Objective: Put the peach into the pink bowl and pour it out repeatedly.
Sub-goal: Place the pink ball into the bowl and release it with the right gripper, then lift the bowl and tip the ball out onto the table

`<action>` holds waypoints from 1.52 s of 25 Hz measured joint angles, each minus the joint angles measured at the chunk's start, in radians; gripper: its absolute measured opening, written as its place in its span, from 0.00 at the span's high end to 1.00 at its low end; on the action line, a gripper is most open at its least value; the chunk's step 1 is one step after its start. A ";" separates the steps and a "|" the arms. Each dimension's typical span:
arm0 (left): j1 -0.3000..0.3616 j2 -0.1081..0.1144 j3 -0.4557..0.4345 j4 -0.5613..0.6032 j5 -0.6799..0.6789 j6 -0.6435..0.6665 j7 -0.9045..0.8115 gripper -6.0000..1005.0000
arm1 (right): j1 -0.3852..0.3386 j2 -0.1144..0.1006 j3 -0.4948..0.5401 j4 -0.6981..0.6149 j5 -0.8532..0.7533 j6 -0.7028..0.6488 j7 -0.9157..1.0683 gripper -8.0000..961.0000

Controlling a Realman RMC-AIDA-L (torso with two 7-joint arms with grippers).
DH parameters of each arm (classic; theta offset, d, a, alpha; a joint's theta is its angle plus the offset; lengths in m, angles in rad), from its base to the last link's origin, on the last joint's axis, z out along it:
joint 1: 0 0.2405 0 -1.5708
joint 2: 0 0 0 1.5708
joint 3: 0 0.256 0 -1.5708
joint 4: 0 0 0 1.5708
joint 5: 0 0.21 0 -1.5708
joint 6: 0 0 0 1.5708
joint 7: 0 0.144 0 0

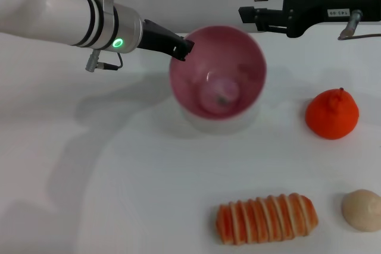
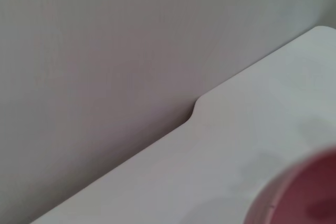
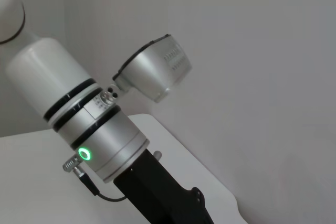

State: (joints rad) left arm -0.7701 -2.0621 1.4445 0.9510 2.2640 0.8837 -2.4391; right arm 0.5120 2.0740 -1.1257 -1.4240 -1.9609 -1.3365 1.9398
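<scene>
The peach [image 1: 222,93] lies inside the pink bowl [image 1: 250,57], low against its inner wall. The bowl is tilted, its mouth turned up toward the head camera, lifted above the white table [image 1: 119,176]. The left gripper [image 1: 180,47] is clamped on the bowl's rim at its far-left edge. The right gripper [image 1: 253,3] hangs at the back right, apart from the bowl, fingers spread. To the right sit an orange fruit [image 1: 332,114], a beige lump [image 1: 362,209] and a striped orange bread [image 1: 266,218]
</scene>
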 joint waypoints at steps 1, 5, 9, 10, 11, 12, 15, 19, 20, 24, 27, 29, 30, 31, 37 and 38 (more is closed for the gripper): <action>0.000 0.000 0.000 0.000 0.000 0.000 0.000 0.95 | 0.000 0.000 0.002 0.002 0.000 0.001 0.000 0.59; 0.000 0.000 0.001 0.000 0.000 0.000 0.000 0.95 | -0.006 0.000 0.006 0.005 0.001 0.010 -0.004 0.54; -0.001 0.001 0.001 0.000 0.000 0.000 0.000 0.95 | -0.021 0.000 0.008 0.005 0.033 0.017 -0.042 0.48; -0.001 0.001 0.001 0.000 0.000 0.001 0.000 0.95 | -0.028 0.000 0.008 0.005 0.053 0.020 -0.057 0.47; -0.001 0.001 0.000 0.000 0.000 0.001 0.000 0.95 | -0.036 0.000 0.009 0.005 0.073 0.023 -0.071 0.45; -0.001 0.001 0.001 0.000 0.000 0.001 0.000 0.95 | -0.041 0.000 0.011 0.005 0.088 0.024 -0.080 0.45; -0.001 0.001 0.001 0.000 0.000 0.001 0.000 0.95 | -0.060 -0.001 0.027 0.003 0.131 0.032 -0.120 0.45; -0.002 0.001 0.001 0.000 0.000 -0.002 0.000 0.95 | -0.135 0.001 0.062 0.085 0.404 0.094 -0.336 0.45; -0.001 0.001 0.000 -0.002 0.000 -0.003 0.000 0.95 | -0.135 0.001 0.062 0.085 0.404 0.094 -0.336 0.45; 0.003 0.001 -0.001 -0.009 0.000 -0.006 0.000 0.95 | -0.206 -0.001 0.084 0.404 0.997 0.030 -0.859 0.45; 0.005 0.001 -0.003 -0.009 0.000 -0.006 0.000 0.95 | -0.207 -0.001 0.085 0.559 1.198 -0.049 -1.086 0.45; 0.006 0.001 -0.004 -0.009 0.000 -0.006 0.000 0.95 | -0.197 -0.001 0.085 0.720 1.374 -0.137 -1.302 0.45; 0.006 0.001 -0.004 -0.009 0.000 -0.006 0.000 0.95 | -0.197 -0.001 0.085 0.720 1.374 -0.137 -1.302 0.45; 0.006 0.001 -0.004 -0.009 0.000 -0.006 0.000 0.95 | -0.195 -0.001 0.085 0.767 1.435 -0.159 -1.362 0.45; 0.014 0.001 -0.003 -0.009 0.000 -0.012 -0.001 0.95 | -0.194 -0.004 0.091 0.895 1.624 -0.213 -1.474 0.45; 0.014 0.001 -0.003 -0.009 0.000 -0.012 -0.001 0.95 | -0.196 -0.004 0.095 0.902 1.632 -0.214 -1.474 0.45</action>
State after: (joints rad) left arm -0.7565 -2.0616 1.4411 0.9418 2.2642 0.8721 -2.4397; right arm 0.3156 2.0704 -1.0304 -0.5225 -0.3291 -1.5510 0.4653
